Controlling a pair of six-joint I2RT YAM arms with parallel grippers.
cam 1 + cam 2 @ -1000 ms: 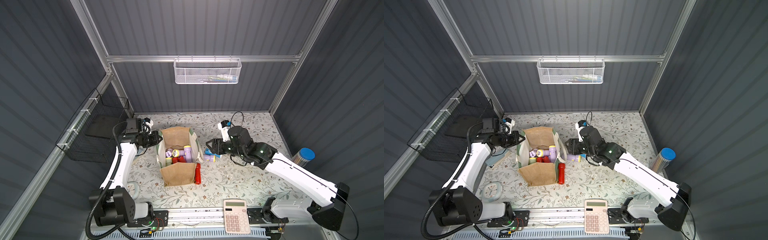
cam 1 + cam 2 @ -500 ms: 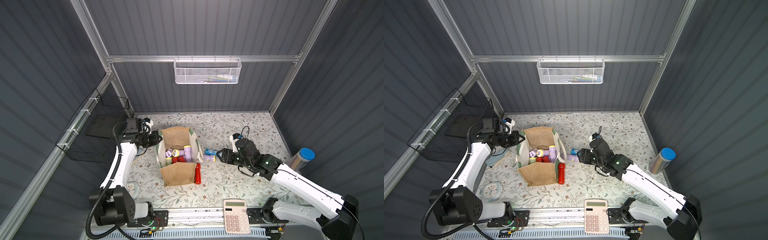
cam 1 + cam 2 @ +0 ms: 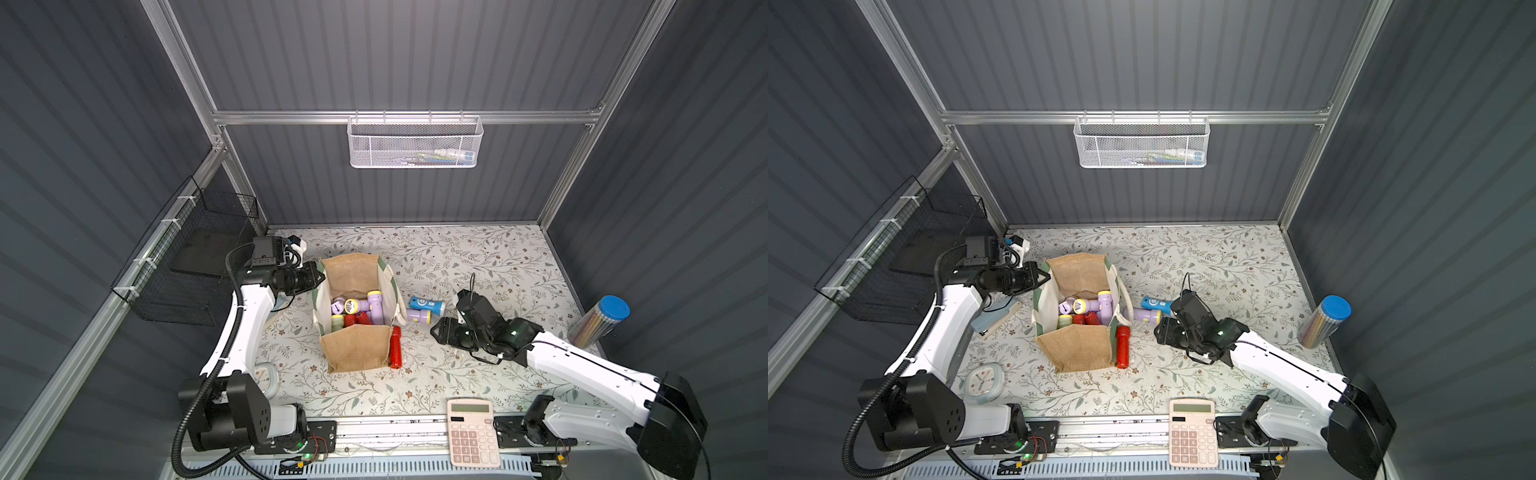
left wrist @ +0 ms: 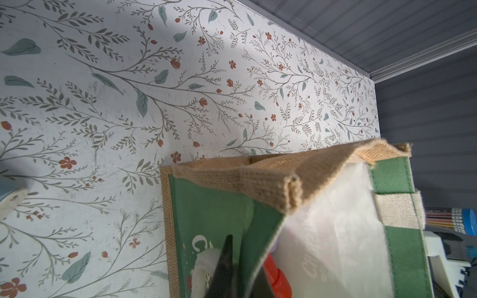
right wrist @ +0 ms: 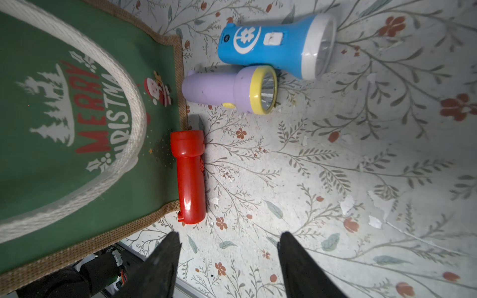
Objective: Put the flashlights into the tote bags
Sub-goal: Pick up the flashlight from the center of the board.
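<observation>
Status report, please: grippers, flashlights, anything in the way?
Left gripper shut on tote bag. Right gripper open, empty. Blue flashlight, lilac flashlight, red flashlight lie outside, beside bag. Nothing blocks them.

Rough jute bag (image 3: 357,347), glossy red plastic flashlight (image 5: 190,175)

Robot lab test cell: grey ribbed walls (image 3: 395,54) on an aluminium frame (image 3: 407,117) enclose a floral tabletop (image 3: 478,257); left arm (image 3: 245,324) and right arm (image 3: 582,368) stand at a front rail (image 3: 395,427).
</observation>
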